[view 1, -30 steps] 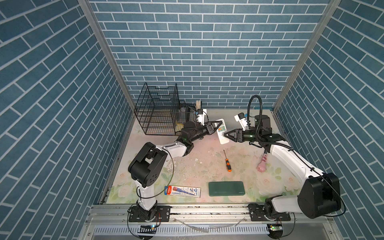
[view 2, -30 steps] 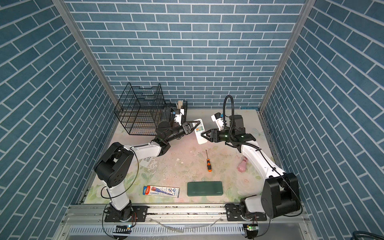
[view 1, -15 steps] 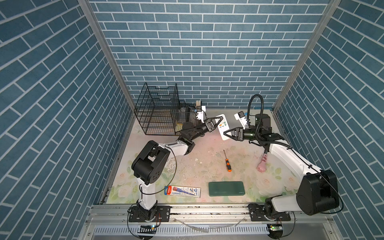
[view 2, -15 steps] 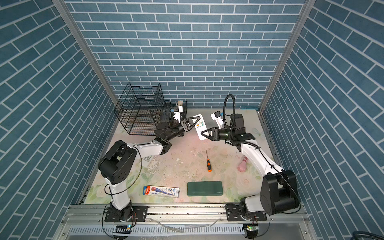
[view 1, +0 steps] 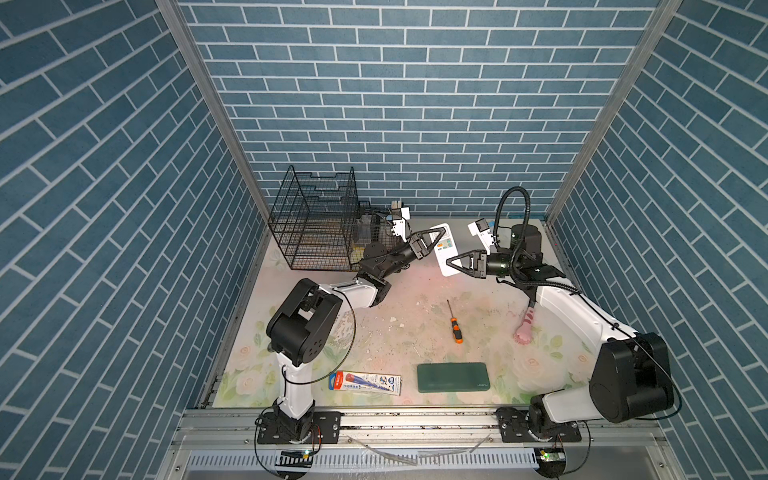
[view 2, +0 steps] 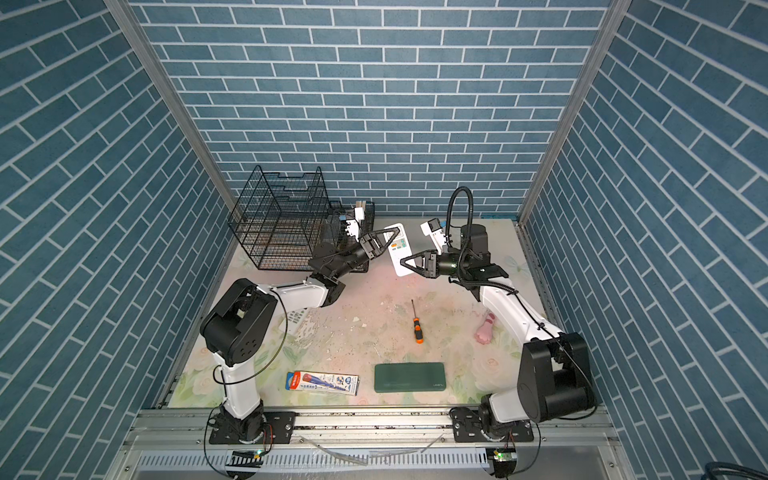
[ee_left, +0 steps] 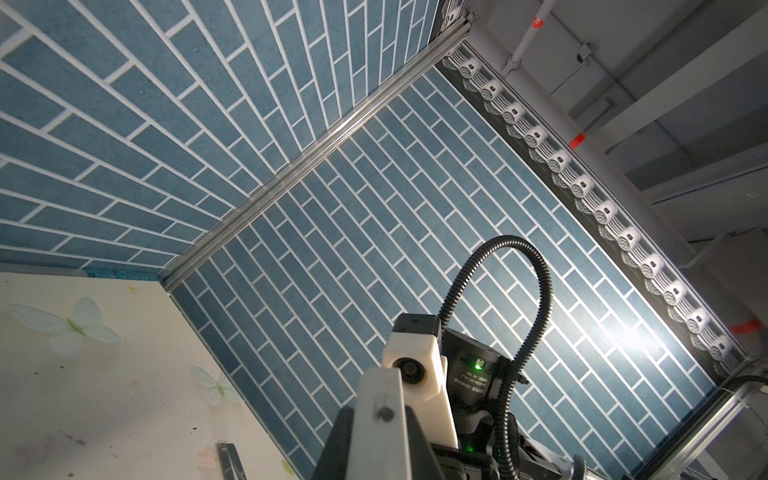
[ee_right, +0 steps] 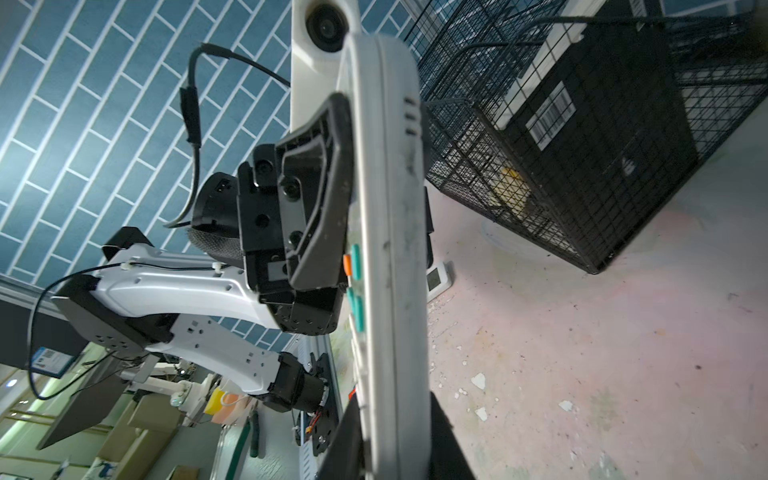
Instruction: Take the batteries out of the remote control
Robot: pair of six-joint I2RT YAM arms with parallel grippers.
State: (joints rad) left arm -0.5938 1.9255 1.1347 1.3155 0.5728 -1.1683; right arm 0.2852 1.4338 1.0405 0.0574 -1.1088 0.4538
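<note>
The left gripper (view 1: 432, 240) is clamped on the upper part of the white remote control (view 1: 445, 250), holding it off the table at the back of the workspace; in the right wrist view its black fingers (ee_right: 320, 199) press flat against the button face, beside the orange and teal buttons. The right gripper (view 1: 454, 262) has its jaws on either side of the remote's lower end, and whether they actually pinch it I cannot tell. The remote (view 2: 399, 249) hangs between the two grippers, button side up. No batteries show in any view. Just behind the left gripper stands a black wire basket (view 1: 316, 224). Nearer the front, a screwdriver (view 1: 454, 322) lies on the flowered table (view 1: 395, 299), with a pink toy (view 1: 524, 328) to its right, and a dark green case (view 1: 453, 377) and a flat printed box (view 1: 365, 382) by the front edge.
</note>
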